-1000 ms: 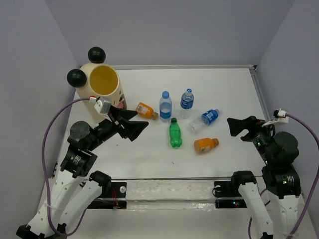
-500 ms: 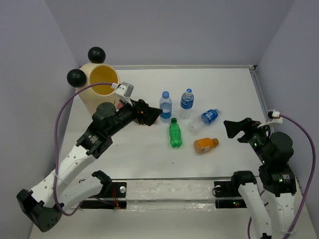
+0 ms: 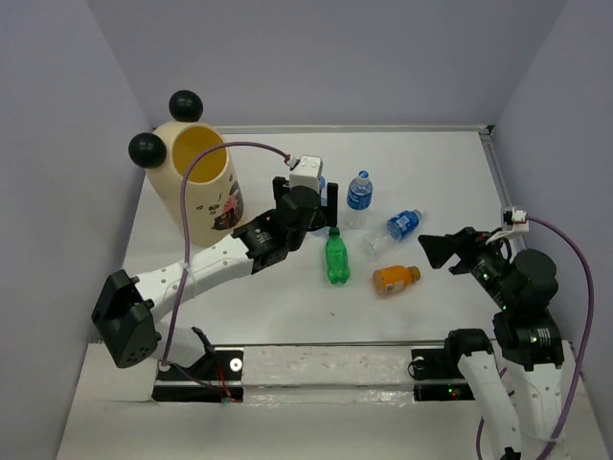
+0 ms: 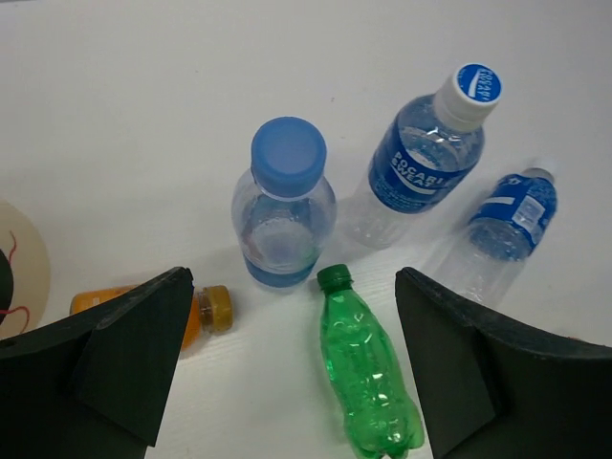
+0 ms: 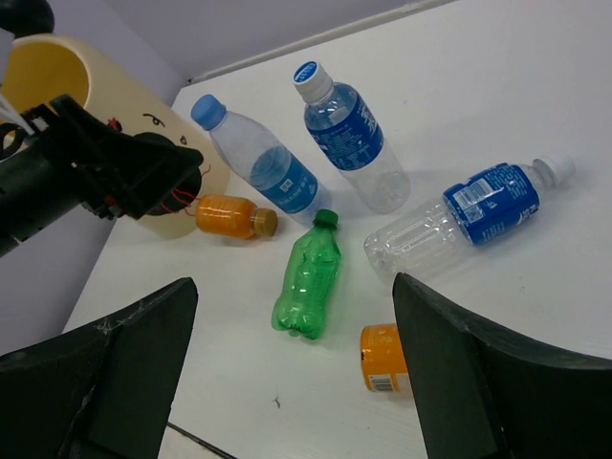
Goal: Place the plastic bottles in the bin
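Observation:
Several plastic bottles sit mid-table. Two clear ones with blue labels stand upright [image 4: 284, 206] [image 4: 426, 158], and a third lies on its side [image 4: 502, 225]. The green bottle [image 3: 335, 259] lies flat, with one orange bottle [image 3: 396, 279] to its right and another orange bottle [image 4: 206, 311] near the bin [image 3: 196, 182]. My left gripper [image 3: 306, 199] hovers open above the bottles, its fingers [image 4: 134, 363] lined up with an upright clear bottle without touching. At the right, my right gripper [image 3: 439, 251] is open and empty, facing the green bottle [image 5: 309, 277] and the orange bottle [image 5: 387, 359].
The cream bin [image 5: 48, 72] with black ball ears stands at the far left, its mouth open upward. My left arm [image 3: 220, 259] stretches from the near left across the table. A raised rail [image 3: 498, 182] runs along the table's right edge.
My left arm has swung away from the bin's side, rightward and farther out, until its gripper hangs over the bottles. My right gripper has crept slightly left toward them.

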Robot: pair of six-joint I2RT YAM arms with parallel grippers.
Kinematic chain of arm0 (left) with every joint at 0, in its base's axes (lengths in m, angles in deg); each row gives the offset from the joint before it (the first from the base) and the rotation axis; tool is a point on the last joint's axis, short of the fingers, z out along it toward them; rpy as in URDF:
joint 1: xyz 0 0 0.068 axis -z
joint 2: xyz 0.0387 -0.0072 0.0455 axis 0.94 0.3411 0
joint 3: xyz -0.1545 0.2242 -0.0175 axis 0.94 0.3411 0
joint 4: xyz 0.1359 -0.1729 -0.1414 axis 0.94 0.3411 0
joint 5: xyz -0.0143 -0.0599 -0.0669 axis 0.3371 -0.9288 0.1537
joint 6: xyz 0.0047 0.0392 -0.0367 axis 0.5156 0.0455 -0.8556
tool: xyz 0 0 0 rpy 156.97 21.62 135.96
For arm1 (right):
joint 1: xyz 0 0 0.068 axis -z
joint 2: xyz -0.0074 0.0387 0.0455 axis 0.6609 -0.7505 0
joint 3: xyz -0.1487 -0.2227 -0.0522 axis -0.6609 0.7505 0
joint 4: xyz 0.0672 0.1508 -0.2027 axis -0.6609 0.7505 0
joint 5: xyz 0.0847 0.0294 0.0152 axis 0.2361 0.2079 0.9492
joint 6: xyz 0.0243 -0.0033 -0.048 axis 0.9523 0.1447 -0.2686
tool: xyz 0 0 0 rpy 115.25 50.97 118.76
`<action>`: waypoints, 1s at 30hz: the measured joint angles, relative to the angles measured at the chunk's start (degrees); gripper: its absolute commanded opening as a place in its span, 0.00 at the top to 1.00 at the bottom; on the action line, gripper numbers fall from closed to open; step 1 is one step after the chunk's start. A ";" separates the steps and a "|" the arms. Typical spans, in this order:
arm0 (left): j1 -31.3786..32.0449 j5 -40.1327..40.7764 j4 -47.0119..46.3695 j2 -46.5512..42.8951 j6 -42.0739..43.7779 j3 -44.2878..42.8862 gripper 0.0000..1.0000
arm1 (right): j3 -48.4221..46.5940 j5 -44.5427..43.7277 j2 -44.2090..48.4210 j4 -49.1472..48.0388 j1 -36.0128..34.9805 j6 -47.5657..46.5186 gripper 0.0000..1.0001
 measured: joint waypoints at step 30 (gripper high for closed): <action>-5.22 4.68 -2.64 17.88 8.79 -12.22 0.81 | 2.43 7.54 -0.52 -1.40 0.00 0.96 0.14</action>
